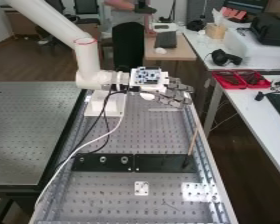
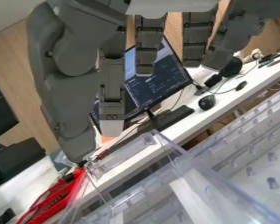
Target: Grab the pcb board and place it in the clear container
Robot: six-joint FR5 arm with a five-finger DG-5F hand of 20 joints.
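Observation:
My hand (image 1: pixel 174 95) is over the bench's far end, its fingers reaching out to the right, relaxed and open. A blue and white circuit board (image 1: pixel 148 75) lies on the wrist's upper side, behind the fingers; I cannot tell whether it is the loose board or part of the arm. In the wrist view the fingers of my hand (image 2: pixel 112 92) hang fairly straight, with nothing visible between them. A clear container (image 2: pixel 127 150) with transparent walls stands beyond and below the fingertips. A white strip shows through its wall.
A black plate (image 1: pixel 165 163) lies across the perforated bench (image 1: pixel 154 135), a thin wooden stick (image 1: pixel 192 142) leaning up from it. Nearer is a small white plate (image 1: pixel 142 188). Cables hang from the wrist. Red trays (image 1: pixel 240 80) and headphones (image 1: pixel 225 58) rest on the side table.

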